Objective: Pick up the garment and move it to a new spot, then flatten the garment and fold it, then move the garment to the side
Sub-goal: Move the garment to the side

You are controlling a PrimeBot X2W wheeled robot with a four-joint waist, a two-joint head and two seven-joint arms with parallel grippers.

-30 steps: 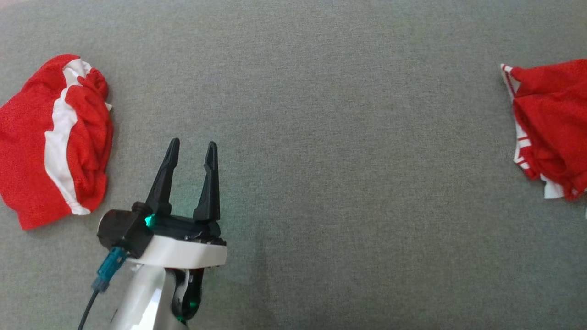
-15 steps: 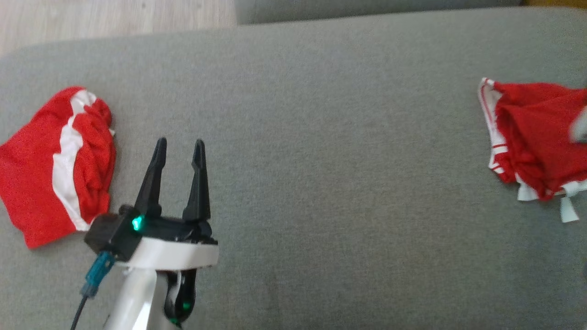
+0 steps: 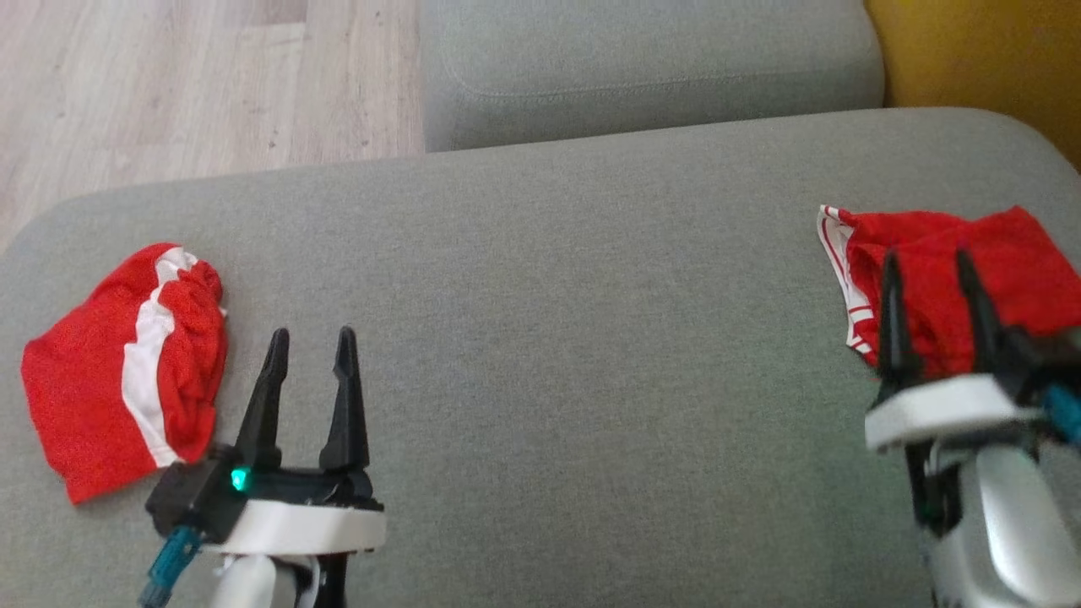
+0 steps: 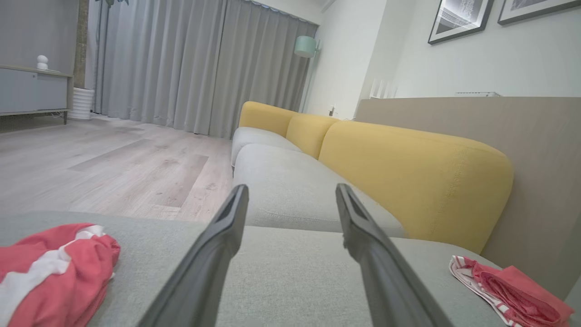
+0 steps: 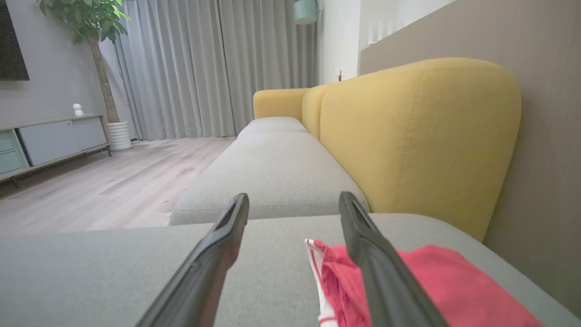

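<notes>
A red garment with a white stripe [image 3: 127,363] lies bunched at the left of the grey seat cushion [image 3: 549,338]; it also appears at the lower left of the left wrist view [image 4: 54,268]. My left gripper [image 3: 312,333] [image 4: 291,188] stands open just to its right, holding nothing. Another red garment with white trim [image 3: 946,270] [image 5: 435,281] [image 4: 513,290] lies at the cushion's right end. My right gripper [image 3: 925,256] [image 5: 294,196] is open, its fingers over this garment's near left part. Nothing is between its fingers.
A second grey cushion [image 3: 642,76] adjoins the far side. A yellow backrest [image 3: 980,59] [image 5: 408,136] runs along the right. Wooden floor [image 3: 169,84] lies beyond the cushion's rounded far-left edge. The wide middle of the cushion lies bare between the two garments.
The head camera has tilted up, bringing the floor and second cushion into view. My right gripper has come into view at the lower right, open. The left gripper stays open.
</notes>
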